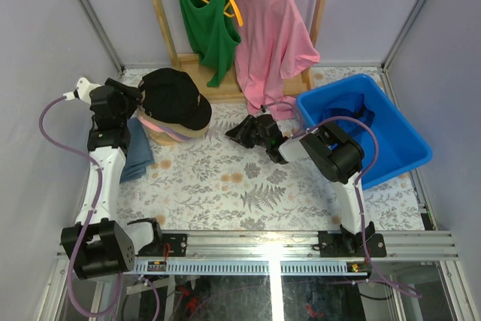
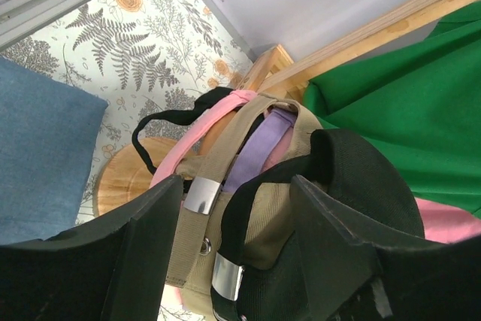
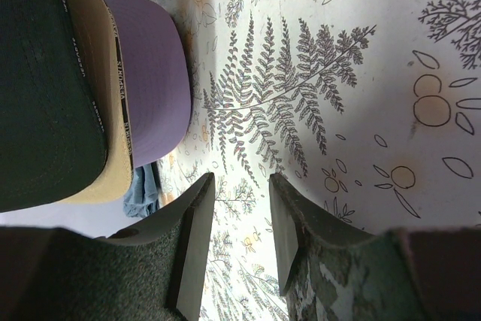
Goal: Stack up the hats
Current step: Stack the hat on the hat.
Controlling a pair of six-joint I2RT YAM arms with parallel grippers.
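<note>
The hats sit in one stack (image 1: 176, 110) at the back left, with a black cap (image 1: 176, 95) on top and pink (image 1: 152, 126) and tan (image 1: 180, 137) edges showing under it. My left gripper (image 1: 140, 96) is at the left side of the stack. In the left wrist view its jaws (image 2: 237, 186) stand apart around the black cap's (image 2: 368, 178) buckled strap and the tan strap (image 2: 218, 155); pink (image 2: 203, 129) and lavender (image 2: 259, 144) straps lie beyond. My right gripper (image 1: 242, 133) hovers open and empty to the right of the stack (image 3: 242, 208), facing the black (image 3: 37, 88), tan (image 3: 94, 95) and lavender (image 3: 146, 73) brims.
A blue bin (image 1: 398, 148) stands at the right with something dark inside. A wooden rack at the back holds a green tank top (image 1: 203, 20) and a pink T-shirt (image 1: 270, 35). Folded blue cloth (image 1: 139, 152) lies beside the stack, which rests on a round wooden stand (image 2: 124, 178).
</note>
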